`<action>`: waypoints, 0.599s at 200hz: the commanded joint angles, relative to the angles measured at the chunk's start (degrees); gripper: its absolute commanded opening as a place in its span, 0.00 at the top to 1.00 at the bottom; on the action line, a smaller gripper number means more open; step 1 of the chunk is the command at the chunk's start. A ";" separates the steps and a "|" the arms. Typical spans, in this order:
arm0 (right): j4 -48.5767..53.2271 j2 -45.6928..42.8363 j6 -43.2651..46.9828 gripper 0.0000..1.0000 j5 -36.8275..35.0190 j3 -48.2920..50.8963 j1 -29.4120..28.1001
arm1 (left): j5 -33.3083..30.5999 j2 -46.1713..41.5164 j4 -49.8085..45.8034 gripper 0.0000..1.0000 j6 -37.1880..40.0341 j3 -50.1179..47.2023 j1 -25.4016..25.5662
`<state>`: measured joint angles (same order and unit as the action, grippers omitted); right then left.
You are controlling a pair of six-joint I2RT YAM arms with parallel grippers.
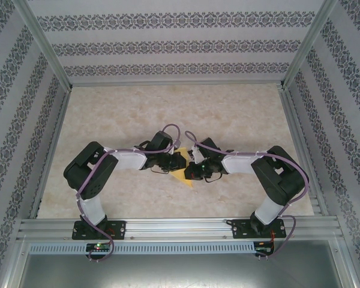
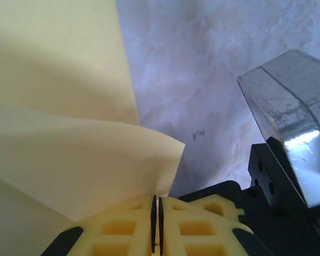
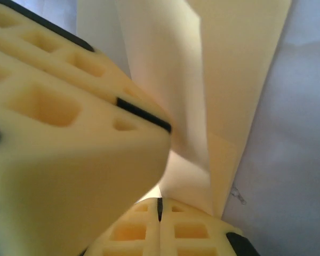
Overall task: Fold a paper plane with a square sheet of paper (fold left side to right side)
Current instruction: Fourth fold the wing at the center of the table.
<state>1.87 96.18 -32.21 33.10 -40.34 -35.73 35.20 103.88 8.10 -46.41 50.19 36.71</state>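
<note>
Closest to the left wrist camera, the left gripper (image 2: 156,201) has its yellow fingers closing at a lifted flap of the square sheet of paper (image 2: 69,154). The paper is pale yellow and curls over its flat half. The right wrist view shows the right gripper (image 3: 160,205) clamped on a steep fold. From above, the paper is a small yellow wedge on the marble table (image 1: 168,108), mid-table between both grippers.

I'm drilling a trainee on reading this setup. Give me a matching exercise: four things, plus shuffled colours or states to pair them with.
1 sheet of paper
2 table
3 walls
4 left gripper

a marbled beige
b striped floral pattern
c closing at a paper flap
d plain yellow

Pairs: 1-d, 2-a, 3-b, 4-c.
</note>
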 commanded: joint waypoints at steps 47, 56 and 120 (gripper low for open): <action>8.39 3.39 2.92 1.00 -5.24 1.67 0.22 | -2.59 4.40 2.51 0.89 0.66 -0.69 0.04; 8.97 3.40 3.13 1.00 -5.33 1.58 0.22 | -2.59 5.06 2.96 0.89 0.89 -0.60 -0.31; 11.50 3.18 4.10 1.00 -5.05 1.75 0.23 | -2.59 7.26 0.21 0.89 7.26 2.80 -5.33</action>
<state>3.60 96.33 -29.78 33.01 -41.08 -35.73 37.43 107.90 9.45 -44.45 51.03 35.05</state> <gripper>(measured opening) 0.039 0.113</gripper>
